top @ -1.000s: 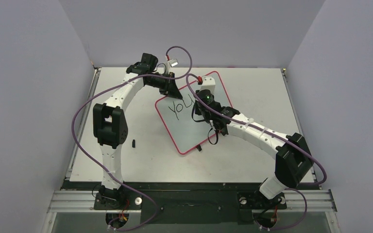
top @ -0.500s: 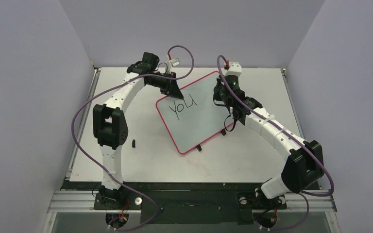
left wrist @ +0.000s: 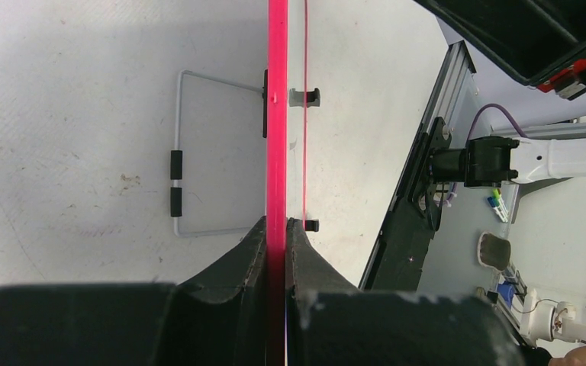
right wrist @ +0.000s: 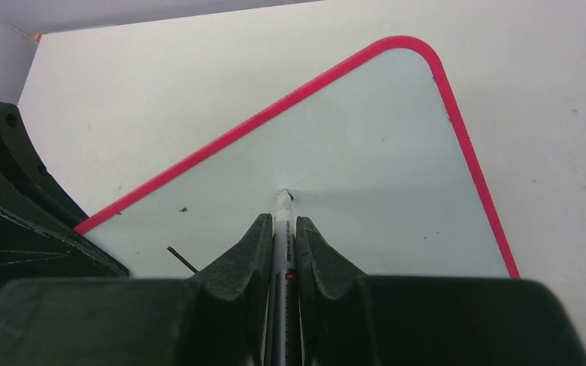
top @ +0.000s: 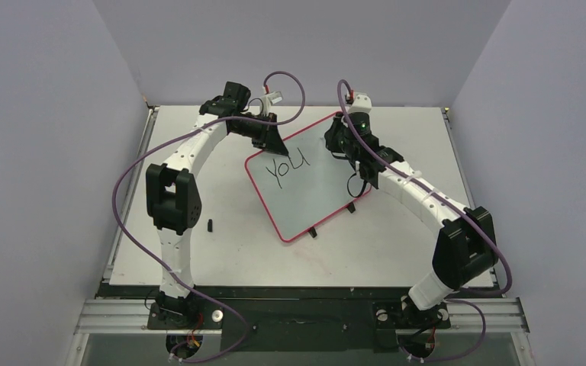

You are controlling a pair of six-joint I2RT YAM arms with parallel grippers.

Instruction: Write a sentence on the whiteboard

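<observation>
The whiteboard [top: 313, 200] lies tilted in the middle of the table, white with a thin red rim. The sentence [top: 288, 169] reads only "YOU" in black. My left gripper [top: 273, 142] is shut on the board's far left edge. The left wrist view shows its jaws [left wrist: 277, 223] clamped on the red rim [left wrist: 277, 114], with two black clips [left wrist: 306, 97] beyond. My right gripper [top: 334, 145] is shut on a marker [right wrist: 283, 229]. The marker tip touches the board [right wrist: 351, 152] near its far right corner, right of the letters.
A small black cap [top: 210, 225] lies on the table left of the board. A wire stand [left wrist: 177, 164] shows behind the board in the left wrist view. Grey walls close the table on three sides.
My right gripper has swung with the marker from just right of "YOU" toward the board's far right corner. The left gripper and board have not moved. The writing is unchanged.
</observation>
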